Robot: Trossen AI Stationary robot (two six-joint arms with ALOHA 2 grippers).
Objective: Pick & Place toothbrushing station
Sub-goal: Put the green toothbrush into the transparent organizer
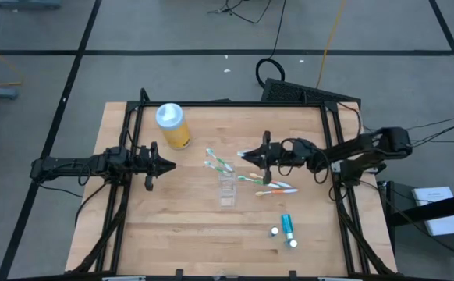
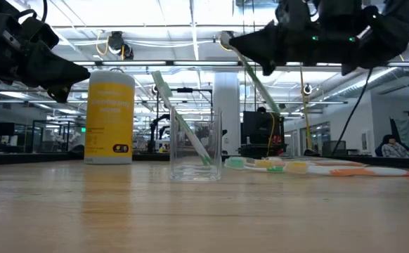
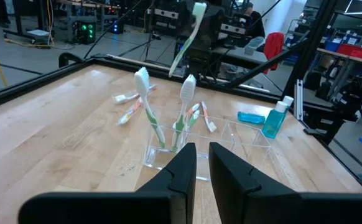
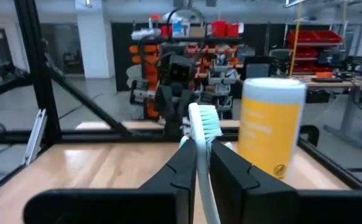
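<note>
Grey floor [image 1: 172,31] with dark lines, ceiling strip lights [image 2: 155,28], possibly shelving [image 4: 305,43] with red bins

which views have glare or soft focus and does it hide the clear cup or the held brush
Low view: bright ceiling lights backlight the scene, arms go near-black, but the clear cup still reads. Right wrist view: the held toothbrush between the right gripper jaws is soft, as is the yellow bottle. High view: even light, faint shadows.

Your clear cup [image 1: 228,188] stands upright mid-table, two green-white toothbrushes [image 1: 216,163] leaning in it, heads up. One more toothbrush [image 2: 250,70] held aloft above cup's right. Others [image 1: 277,187] flat right of cup, orange among them. Teal tubes [image 1: 286,228] near-right: one lying, two upright.
</note>
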